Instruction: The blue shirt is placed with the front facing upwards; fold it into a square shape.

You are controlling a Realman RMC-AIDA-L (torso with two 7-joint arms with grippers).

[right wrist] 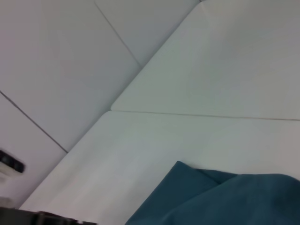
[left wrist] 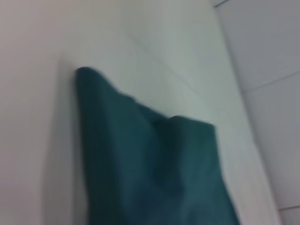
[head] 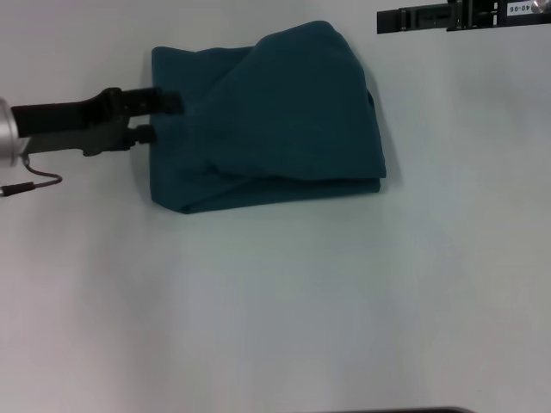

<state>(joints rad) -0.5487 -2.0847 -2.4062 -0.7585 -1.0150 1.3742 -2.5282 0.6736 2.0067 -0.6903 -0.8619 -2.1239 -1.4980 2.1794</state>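
Observation:
The blue shirt [head: 267, 120] lies folded into a rough, bulky rectangle on the white table, at the far middle of the head view. Its plain teal side faces up, with a loose rounded flap draped over the top right. My left gripper [head: 159, 118] is at the shirt's left edge, open, its upper finger [head: 169, 102] over the cloth and its lower finger [head: 145, 133] just off the edge. My right gripper [head: 383, 19] hangs at the far right, apart from the shirt. Both wrist views show only part of the shirt [left wrist: 150, 173] [right wrist: 225, 197].
The white table [head: 284, 301] stretches wide in front of and right of the shirt. A thin cable [head: 34, 183] loops under my left arm. A dark strip [head: 422, 410] shows at the near edge. Floor tiles [right wrist: 56, 70] lie beyond the table's edge.

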